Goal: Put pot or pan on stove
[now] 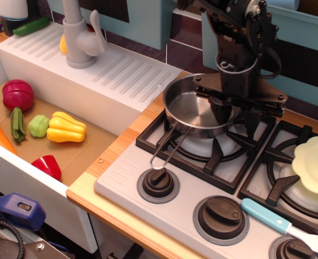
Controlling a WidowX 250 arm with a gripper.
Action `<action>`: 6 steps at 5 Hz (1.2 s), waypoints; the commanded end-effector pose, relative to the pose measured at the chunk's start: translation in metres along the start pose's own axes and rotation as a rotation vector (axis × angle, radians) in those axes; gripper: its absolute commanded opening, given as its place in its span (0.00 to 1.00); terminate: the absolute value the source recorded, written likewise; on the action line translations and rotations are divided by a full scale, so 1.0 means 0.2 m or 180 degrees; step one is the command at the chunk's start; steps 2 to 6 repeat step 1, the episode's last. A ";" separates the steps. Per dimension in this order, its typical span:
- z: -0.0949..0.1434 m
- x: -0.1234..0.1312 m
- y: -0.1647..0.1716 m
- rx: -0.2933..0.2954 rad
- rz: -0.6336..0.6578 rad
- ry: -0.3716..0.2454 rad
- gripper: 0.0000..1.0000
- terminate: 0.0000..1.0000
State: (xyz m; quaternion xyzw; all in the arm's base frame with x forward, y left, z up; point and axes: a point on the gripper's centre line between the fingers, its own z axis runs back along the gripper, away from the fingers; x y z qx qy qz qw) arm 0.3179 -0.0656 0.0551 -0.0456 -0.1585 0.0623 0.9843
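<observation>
The small shiny steel pan [190, 105] sits on the left burner grate of the toy stove [121, 181]. Its wire loop handle [164, 154] points down-left, and its end lies just above the left knob [159, 183]. My black gripper [237, 114] hangs over the pan's right rim. Its jaws look spread, with one finger [221, 110] inside the pan and the other [253, 117] outside the rim. It appears open, no longer clamping the rim.
A pale yellow scalloped plate [315, 164] lies on the right burner. A blue-handled spatula [267, 216] lies at the stove's front right. The white ribbed drainboard [121, 75] with its faucet [81, 38] is to the left. Toy vegetables, including a yellow pepper [66, 128], lie in the sink.
</observation>
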 end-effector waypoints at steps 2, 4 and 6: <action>0.04 0.04 0.00 -0.0036 0.0002 -0.0124 1.00 1.00; 0.04 0.04 0.00 -0.0036 0.0002 -0.0124 1.00 1.00; 0.04 0.04 0.00 -0.0036 0.0002 -0.0124 1.00 1.00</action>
